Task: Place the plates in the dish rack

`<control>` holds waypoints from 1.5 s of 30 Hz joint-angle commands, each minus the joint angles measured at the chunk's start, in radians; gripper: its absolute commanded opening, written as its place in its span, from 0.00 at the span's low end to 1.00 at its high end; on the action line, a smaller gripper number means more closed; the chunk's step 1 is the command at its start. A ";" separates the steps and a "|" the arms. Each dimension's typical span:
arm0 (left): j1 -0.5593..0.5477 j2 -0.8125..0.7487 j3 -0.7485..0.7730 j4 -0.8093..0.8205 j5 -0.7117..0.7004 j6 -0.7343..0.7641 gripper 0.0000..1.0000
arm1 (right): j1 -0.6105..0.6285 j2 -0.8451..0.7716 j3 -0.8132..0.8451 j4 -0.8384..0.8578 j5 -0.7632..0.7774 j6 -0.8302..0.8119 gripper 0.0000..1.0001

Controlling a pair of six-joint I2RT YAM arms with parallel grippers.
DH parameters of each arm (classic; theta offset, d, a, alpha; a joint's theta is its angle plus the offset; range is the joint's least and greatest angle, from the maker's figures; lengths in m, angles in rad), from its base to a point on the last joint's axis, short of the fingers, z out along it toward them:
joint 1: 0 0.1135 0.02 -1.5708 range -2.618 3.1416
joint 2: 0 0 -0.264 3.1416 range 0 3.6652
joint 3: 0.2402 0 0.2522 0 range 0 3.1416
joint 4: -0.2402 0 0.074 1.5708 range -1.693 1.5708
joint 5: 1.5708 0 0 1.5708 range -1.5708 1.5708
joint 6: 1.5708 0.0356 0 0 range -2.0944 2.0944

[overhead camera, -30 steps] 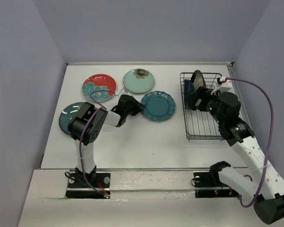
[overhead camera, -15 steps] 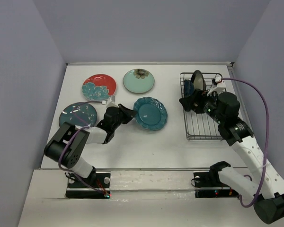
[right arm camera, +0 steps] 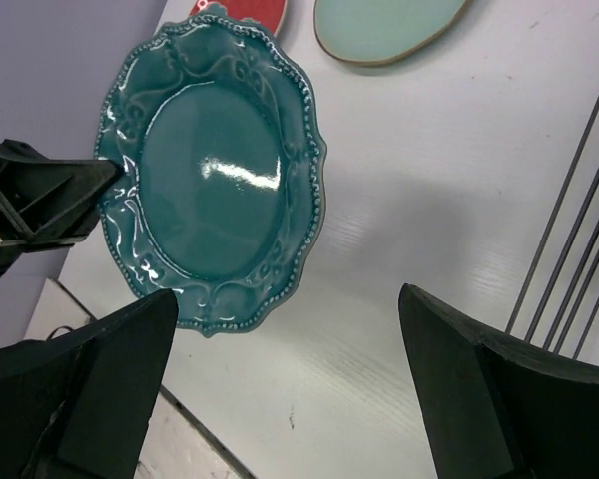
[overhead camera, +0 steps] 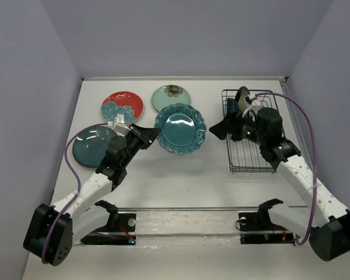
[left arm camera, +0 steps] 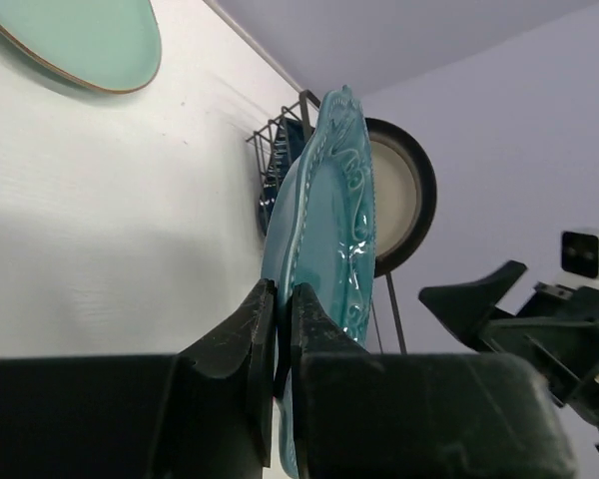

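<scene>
My left gripper (overhead camera: 153, 133) is shut on the rim of the teal scalloped plate (overhead camera: 180, 129) and holds it lifted and tilted above the table; in the left wrist view the plate (left arm camera: 324, 249) stands edge-on between my fingers. My right gripper (overhead camera: 217, 130) is open and empty, just right of that plate, whose face shows in the right wrist view (right arm camera: 210, 170). The black dish rack (overhead camera: 248, 153) holds the cream plate (overhead camera: 243, 97) and the dark-blue plate (overhead camera: 233, 108) at its far end. The red plate (overhead camera: 123, 107), mint plate (overhead camera: 171, 93) and plain teal plate (overhead camera: 91, 146) lie flat on the table.
The white table (overhead camera: 181, 181) is walled by purple panels at the back and both sides. A purple cable loops over each arm. The near part of the rack has bare slots (overhead camera: 249, 160).
My left gripper has lifted the teal scalloped plate off the table and tilted it up. My right gripper has swung left out of the rack toward the plate.
</scene>
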 commanded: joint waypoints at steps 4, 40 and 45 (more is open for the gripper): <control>0.002 -0.086 0.065 0.181 0.140 -0.119 0.06 | 0.000 0.050 -0.003 0.136 -0.137 0.058 0.98; 0.004 -0.339 0.292 -0.340 0.053 0.195 0.99 | 0.019 0.107 -0.041 0.492 -0.331 0.375 0.07; 0.004 -0.419 0.367 -0.564 -0.041 0.370 0.99 | -0.021 0.064 0.034 0.451 -0.260 0.354 0.07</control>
